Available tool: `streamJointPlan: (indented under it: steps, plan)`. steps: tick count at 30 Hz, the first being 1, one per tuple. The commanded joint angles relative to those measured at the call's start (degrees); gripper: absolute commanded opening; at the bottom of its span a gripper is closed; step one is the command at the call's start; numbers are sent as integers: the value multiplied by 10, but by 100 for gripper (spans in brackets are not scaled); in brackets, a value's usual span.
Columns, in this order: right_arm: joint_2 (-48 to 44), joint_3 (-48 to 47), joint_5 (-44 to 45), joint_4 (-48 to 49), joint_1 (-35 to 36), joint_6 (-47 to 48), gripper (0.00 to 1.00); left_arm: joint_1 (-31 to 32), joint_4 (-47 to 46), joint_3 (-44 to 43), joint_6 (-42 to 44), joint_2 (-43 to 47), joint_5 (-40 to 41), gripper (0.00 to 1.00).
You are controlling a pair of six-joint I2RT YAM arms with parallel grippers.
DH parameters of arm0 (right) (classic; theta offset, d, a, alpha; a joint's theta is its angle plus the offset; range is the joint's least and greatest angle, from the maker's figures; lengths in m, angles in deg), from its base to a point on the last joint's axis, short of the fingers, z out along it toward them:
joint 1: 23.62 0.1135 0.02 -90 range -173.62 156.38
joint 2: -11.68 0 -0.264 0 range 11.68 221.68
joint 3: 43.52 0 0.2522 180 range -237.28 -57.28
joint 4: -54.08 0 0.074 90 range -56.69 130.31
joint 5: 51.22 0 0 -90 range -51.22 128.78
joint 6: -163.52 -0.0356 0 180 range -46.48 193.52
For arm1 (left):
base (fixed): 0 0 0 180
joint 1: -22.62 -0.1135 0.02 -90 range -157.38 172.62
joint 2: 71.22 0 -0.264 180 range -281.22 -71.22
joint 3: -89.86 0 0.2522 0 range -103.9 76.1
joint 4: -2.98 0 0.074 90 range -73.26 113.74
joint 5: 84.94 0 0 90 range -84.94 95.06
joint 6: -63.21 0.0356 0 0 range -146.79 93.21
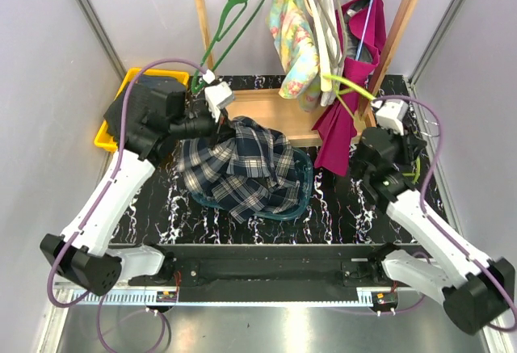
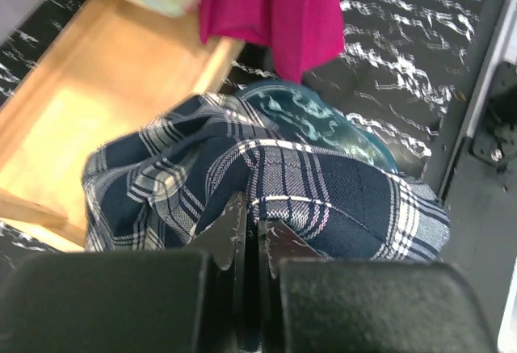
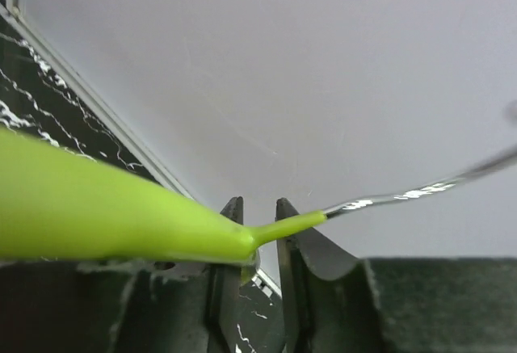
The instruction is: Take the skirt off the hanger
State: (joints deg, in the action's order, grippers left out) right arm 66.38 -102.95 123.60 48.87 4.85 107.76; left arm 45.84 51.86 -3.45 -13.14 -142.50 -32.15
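Note:
The navy-and-white plaid skirt (image 1: 242, 167) lies bunched over a teal basket (image 1: 305, 182) in the middle of the table; nothing shows it still attached to a hanger. My left gripper (image 1: 220, 127) is shut on a fold of the skirt at its back edge. In the left wrist view the gripper (image 2: 250, 222) pinches the plaid cloth (image 2: 323, 199). My right gripper (image 1: 367, 102) is opening around a lime-green hanger (image 1: 347, 86) near the rack's right post. In the right wrist view the gripper's fingers are parted at the hanger's neck (image 3: 97, 216), below its metal hook (image 3: 420, 191).
A wooden clothes rack (image 1: 404, 22) stands at the back. It holds a green hanger (image 1: 234, 18), a floral garment (image 1: 295, 38), white hangers and a magenta garment (image 1: 343, 119). Its wooden base (image 2: 97, 102) lies behind the basket. A yellow bin (image 1: 109, 135) sits at the left.

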Motion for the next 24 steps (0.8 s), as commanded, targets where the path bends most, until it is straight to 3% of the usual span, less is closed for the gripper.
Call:
streamJointPlan:
  steps: [1, 5, 7, 8, 11, 14, 15, 16, 18, 19, 20, 22, 24]
  plan:
    - [57, 3, 41, 32, -15, -7, 35, 5, -25, 13, 30, 44, 19, 0]
    - [97, -3, 13, 25, -46, -58, 44, 6, -10, 7, 39, 58, 22, 0]
    - [97, 1, 11, 20, -68, -90, 68, 6, -2, 6, 46, 63, 27, 0]
    - [90, 4, 12, 8, -68, -111, 99, 6, 1, 6, 51, 68, 30, 0]
    - [65, 7, 7, -6, -71, -134, 100, 9, 4, 17, 62, 78, 41, 2]
    - [35, -1, -8, -24, -76, -157, 100, 15, 3, 25, 62, 77, 50, 18]
    - [29, -9, -13, -47, -76, -175, 100, 19, 3, 23, 65, 75, 55, 28]
    - [23, -22, -22, -168, -76, -268, 100, 27, 2, 15, 69, 68, 66, 36]
    - [12, -123, -162, -438, -80, -487, 100, 33, 3, -33, 77, 53, 80, 49]
    - [9, -132, -193, -499, -101, -548, 100, 37, 3, -59, 76, 31, 88, 64]
    - [5, -131, -246, -527, -110, -577, 100, 38, 4, -117, 70, 20, 91, 69]
    - [15, -126, -296, -610, -149, -672, 100, 44, 9, -168, 67, -12, 87, 72]
    - [35, -119, -429, -636, -254, -713, 100, 52, 17, -220, 62, -27, 83, 73]
